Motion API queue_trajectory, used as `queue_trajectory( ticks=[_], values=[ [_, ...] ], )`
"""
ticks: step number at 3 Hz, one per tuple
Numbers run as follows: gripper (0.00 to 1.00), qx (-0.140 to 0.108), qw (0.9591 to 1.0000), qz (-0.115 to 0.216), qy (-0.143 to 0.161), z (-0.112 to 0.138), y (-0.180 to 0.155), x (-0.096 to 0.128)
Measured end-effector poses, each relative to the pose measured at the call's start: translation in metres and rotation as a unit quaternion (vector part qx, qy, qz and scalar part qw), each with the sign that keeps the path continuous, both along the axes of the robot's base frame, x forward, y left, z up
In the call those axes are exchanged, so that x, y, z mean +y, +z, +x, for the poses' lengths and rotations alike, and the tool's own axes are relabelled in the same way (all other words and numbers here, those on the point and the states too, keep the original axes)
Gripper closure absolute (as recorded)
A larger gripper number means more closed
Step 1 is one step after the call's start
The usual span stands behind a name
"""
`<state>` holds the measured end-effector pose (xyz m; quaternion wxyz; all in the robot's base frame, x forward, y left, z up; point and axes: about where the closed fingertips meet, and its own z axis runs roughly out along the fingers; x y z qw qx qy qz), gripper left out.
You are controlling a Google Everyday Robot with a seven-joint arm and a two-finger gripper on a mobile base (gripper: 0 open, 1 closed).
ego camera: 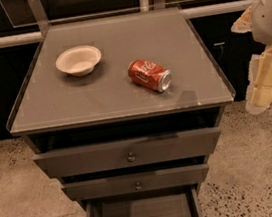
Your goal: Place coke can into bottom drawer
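The red coke can (pixel 149 75) lies on its side on the grey cabinet top (pixel 116 37), right of centre, its silver end facing front right. The bottom drawer (pixel 141 215) is pulled open at the lower edge of the camera view, and its dark floor is bare. My gripper (pixel 263 90) hangs at the far right, off the cabinet's right side and well above the height of the top, well apart from the can.
An off-white bowl (pixel 79 60) stands upright on the cabinet top, left of the can. Two wider drawers with round knobs (pixel 131 157) sit above the bottom drawer, slightly ajar. A speckled floor surrounds the cabinet. Dark cabinets and a metal rail run behind.
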<state>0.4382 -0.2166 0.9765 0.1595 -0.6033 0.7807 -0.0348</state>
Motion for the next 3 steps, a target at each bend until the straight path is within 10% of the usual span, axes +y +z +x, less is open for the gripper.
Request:
queue_trajectory(
  ticks=[3],
  values=[
    [0.00,0.008,0.9999,0.011,-0.003,0.027,-0.025,0.055]
  ],
)
